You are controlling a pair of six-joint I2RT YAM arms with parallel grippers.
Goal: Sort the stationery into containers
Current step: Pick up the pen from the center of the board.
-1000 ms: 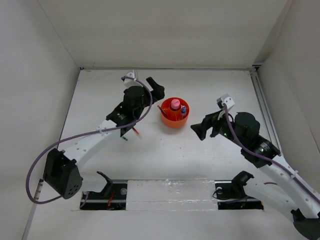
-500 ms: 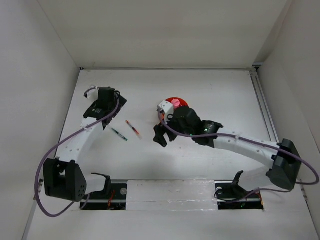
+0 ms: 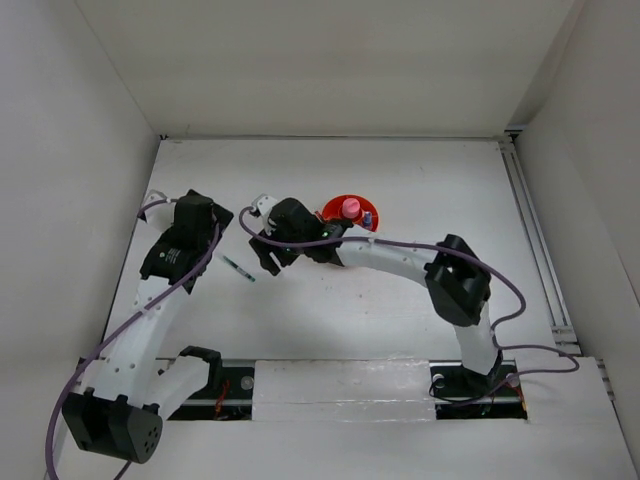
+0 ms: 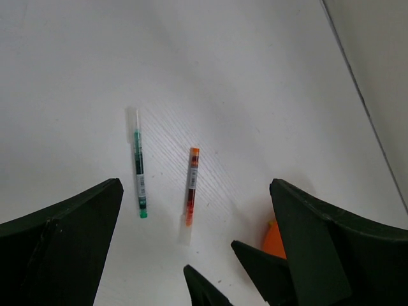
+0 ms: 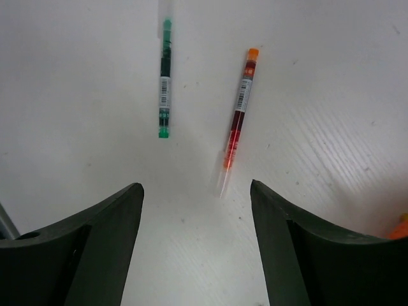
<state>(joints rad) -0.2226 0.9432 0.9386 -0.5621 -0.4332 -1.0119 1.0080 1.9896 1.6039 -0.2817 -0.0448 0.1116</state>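
two pens (image 5: 164, 83) (image 5: 240, 102), one orange organiser (image 3: 332, 212), two bottles (image 3: 351, 208) (image 3: 367, 216)

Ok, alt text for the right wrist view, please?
Two pens lie apart on the white table, a green pen on the left and a red pen on the right, in front of the right arm's open fingers. A sliver of the orange organiser shows at the right edge.

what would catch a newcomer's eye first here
The bright orange organiser mid-table, with a pink-capped bottle standing in it, stands out first. Then the right gripper, stretched across to the organiser's left and open over the red pen, with the green pen lying beside it.
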